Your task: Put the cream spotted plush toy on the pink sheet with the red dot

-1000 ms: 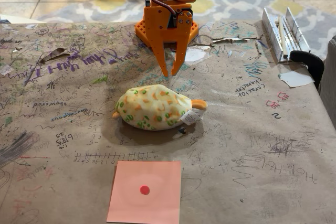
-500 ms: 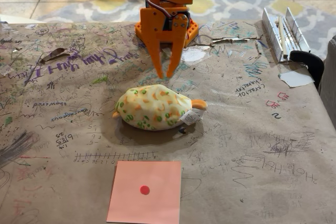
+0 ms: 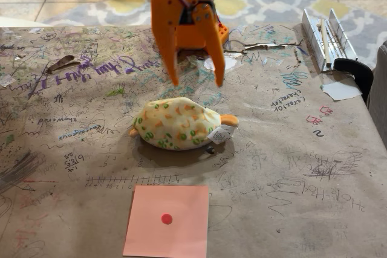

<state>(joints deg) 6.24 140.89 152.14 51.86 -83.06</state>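
The cream spotted plush toy (image 3: 178, 124) lies on its side on the scribbled brown paper table (image 3: 290, 161), near the middle of the fixed view, with its white tag and one small orange end pointing right. It has not been lifted: it rests on the table, well short of the pink sheet with the red dot (image 3: 167, 220), which lies flat at the bottom edge of the view, in front of the plush and apart from it. The sheet is bare, its dot uncovered. So, judged from this, nothing of the placing is done; the grasp, the carry and the set-down are all left.

The orange gripper (image 3: 195, 80) hangs above and just behind the plush, its two fingers pointing down. The jaws stand wide apart, with a gap that looks nearly as broad as the plush is deep. They hold nothing and touch nothing; the fingertips are clear of the plush's top
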